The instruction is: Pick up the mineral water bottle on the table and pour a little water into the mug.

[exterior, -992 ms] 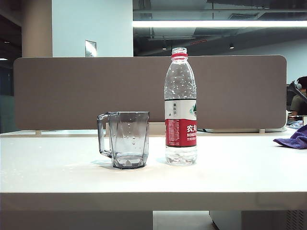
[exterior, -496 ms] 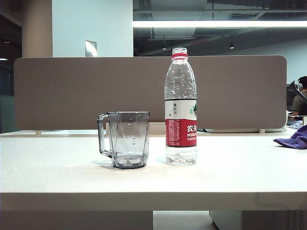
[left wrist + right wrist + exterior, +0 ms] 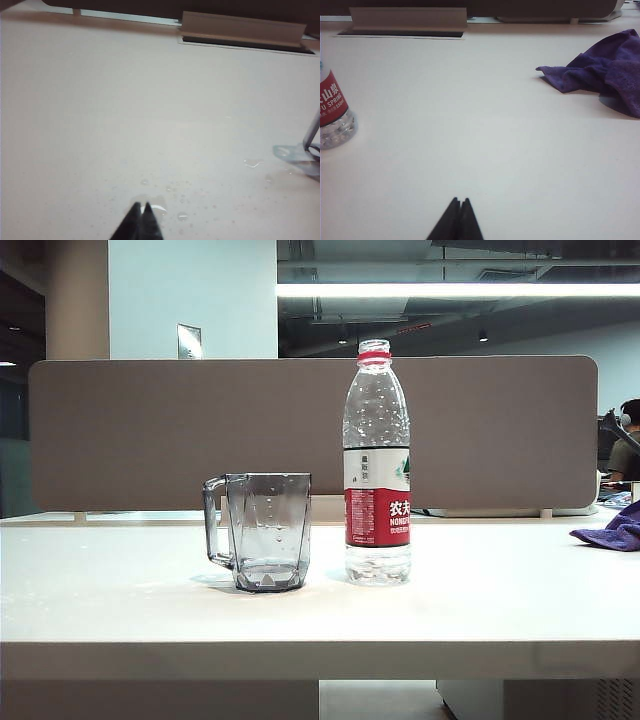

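— How did your jaws stand?

— My left gripper [image 3: 141, 207] and right gripper [image 3: 458, 201] were both pressed together, holding nothing, low over the table [image 3: 480, 610].

— And the things?

— Mid-frame in the exterior view, the mineral water bottle [image 3: 377, 465] stood upright just right of the mug [image 3: 265, 530], apart. Bare tabletop lay around; a purple cloth [image 3: 605, 70] sat far right.

The counter [image 3: 480, 610] is plain white, freckled at its nine o'clock side with clear droplets [image 3: 181, 216]. On it the mug [image 3: 266, 531] is transparent smoky grey, and at its three o'clock the mineral water bottle [image 3: 377, 462] is clear with a red neck ring and a red-and-white label bearing white characters. A purple cloth [image 3: 602, 70] lies crumpled at the far three o'clock edge, a taupe divider panel [image 3: 150, 430] runs behind, and both the left gripper [image 3: 140, 218] and the right gripper [image 3: 458, 212] have black fingers.
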Controlling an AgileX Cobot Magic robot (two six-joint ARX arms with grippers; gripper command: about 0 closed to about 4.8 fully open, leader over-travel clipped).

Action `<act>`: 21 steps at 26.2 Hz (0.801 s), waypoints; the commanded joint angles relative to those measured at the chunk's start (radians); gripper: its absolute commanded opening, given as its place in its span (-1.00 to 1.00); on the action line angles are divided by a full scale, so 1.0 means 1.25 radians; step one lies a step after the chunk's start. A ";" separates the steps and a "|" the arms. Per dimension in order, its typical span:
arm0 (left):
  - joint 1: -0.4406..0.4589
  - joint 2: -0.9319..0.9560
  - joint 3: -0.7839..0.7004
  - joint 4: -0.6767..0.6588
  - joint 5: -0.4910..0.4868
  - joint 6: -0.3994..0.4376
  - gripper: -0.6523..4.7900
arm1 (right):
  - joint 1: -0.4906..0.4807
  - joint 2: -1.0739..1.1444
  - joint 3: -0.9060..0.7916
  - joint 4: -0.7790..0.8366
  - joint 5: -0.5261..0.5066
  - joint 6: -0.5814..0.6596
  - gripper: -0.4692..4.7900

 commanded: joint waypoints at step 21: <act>0.000 0.000 0.002 -0.002 0.020 0.033 -0.78 | 0.000 0.000 -0.006 0.009 -0.001 0.003 -0.83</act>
